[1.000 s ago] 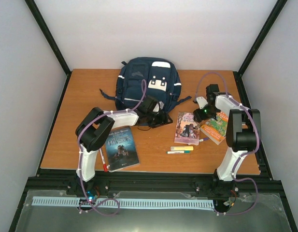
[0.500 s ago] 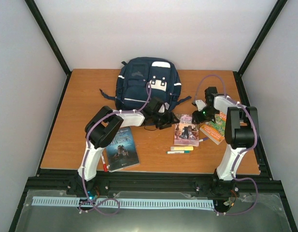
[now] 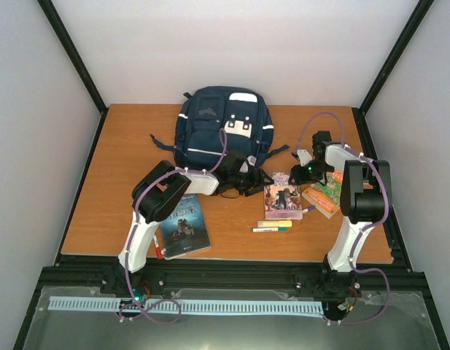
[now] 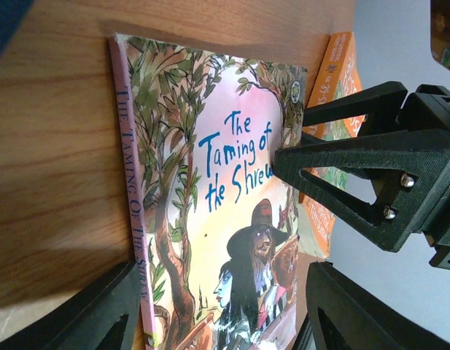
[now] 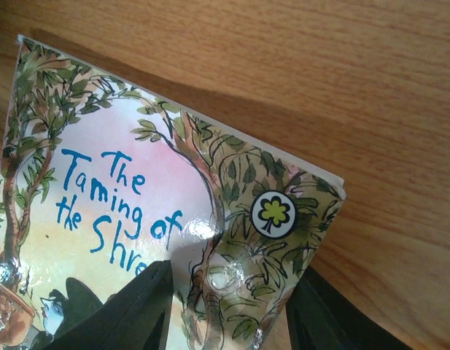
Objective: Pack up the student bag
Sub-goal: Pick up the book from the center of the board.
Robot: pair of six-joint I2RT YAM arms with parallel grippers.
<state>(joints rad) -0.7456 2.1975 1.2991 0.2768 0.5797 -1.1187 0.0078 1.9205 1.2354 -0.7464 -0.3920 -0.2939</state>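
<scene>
The student bag point(image 3: 223, 127), navy with white patches, lies at the back of the table. In front of it on the right lies a pink book, "The Taming of the Shrew" point(image 3: 283, 197). My left gripper point(image 3: 262, 179) stands open at the book's far left corner. In the left wrist view its fingers point(image 4: 108, 313) point toward the book point(image 4: 210, 182). My right gripper point(image 3: 302, 173) is part open at the book's far right corner point(image 5: 276, 211), where the cover buckles between the fingertips point(image 5: 137, 306). The left wrist view also shows the right gripper point(image 4: 286, 138) at that corner.
An orange book point(image 3: 327, 191) lies just right of the pink one, under the right arm. A dark blue book point(image 3: 184, 224) lies near the left arm's base, with a red pen point(image 3: 157, 248) beside it. Two markers point(image 3: 274, 224) lie in front of the pink book.
My left gripper has moved right, from the bag's front to the pink book's corner. The right gripper's jaws have narrowed onto the book's other corner, and the cover has buckled.
</scene>
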